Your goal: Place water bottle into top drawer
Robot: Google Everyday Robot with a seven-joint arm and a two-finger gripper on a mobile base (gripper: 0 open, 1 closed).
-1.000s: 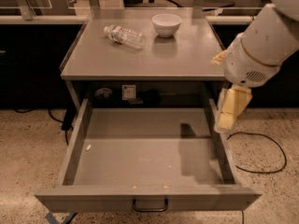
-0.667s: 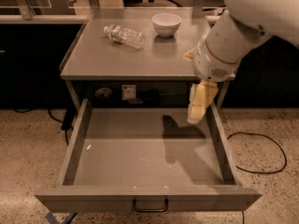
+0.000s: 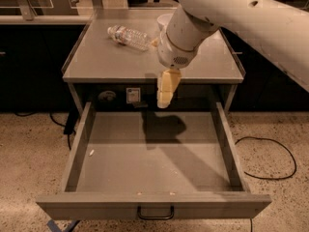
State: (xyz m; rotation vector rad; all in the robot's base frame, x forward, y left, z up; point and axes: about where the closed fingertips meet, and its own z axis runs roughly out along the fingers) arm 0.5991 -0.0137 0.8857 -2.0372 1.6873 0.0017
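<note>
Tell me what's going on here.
A one-armed robot is working on getting the water bottle into the top drawer. The drawer is pulled fully open and has no bottle in it. The bottle lies on its side on the grey tabletop, untouched. The gripper hangs at the tabletop's front edge, above the back of the drawer, carrying nothing.

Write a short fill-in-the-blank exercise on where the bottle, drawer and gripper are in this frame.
1. The bottle lies on its ____ on the table.
2. The drawer stands ____, with no bottle in it.
3. The gripper hangs in front of the table's front edge, above the ____.
Missing words: side; open; drawer.
</note>
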